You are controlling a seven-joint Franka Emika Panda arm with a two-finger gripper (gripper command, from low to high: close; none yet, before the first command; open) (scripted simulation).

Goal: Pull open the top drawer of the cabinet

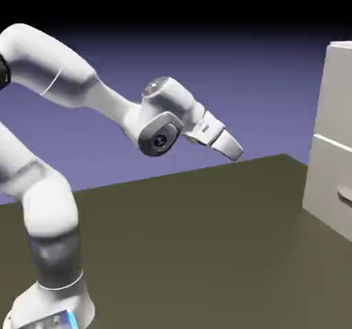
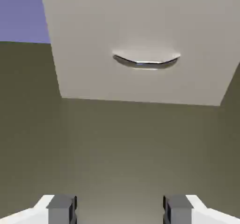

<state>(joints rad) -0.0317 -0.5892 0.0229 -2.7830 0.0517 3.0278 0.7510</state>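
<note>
Gripper (image 2: 120, 209) spread wide, nothing between fingertips (image 2: 61, 208); hangs well apart from cabinet (image 1: 330, 135), aimed at it over bare table (image 1: 206, 238). In hand view, drawer front (image 2: 140, 45) w/ thin grey bar handle (image 2: 146, 61) sits dead ahead on cabinet face. Can't tell if top drawer or one below; cabinet cropped in ext. view. Prob. rigid box, slides stiffly on rails, won't flex. Best hold: handle mid-bar, jaws straddling it; flat front too slick to grab.

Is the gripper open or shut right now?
Open. In the hand view the gripper shows its grey fingertips wide apart, with only the table between them; it holds nothing.
</note>
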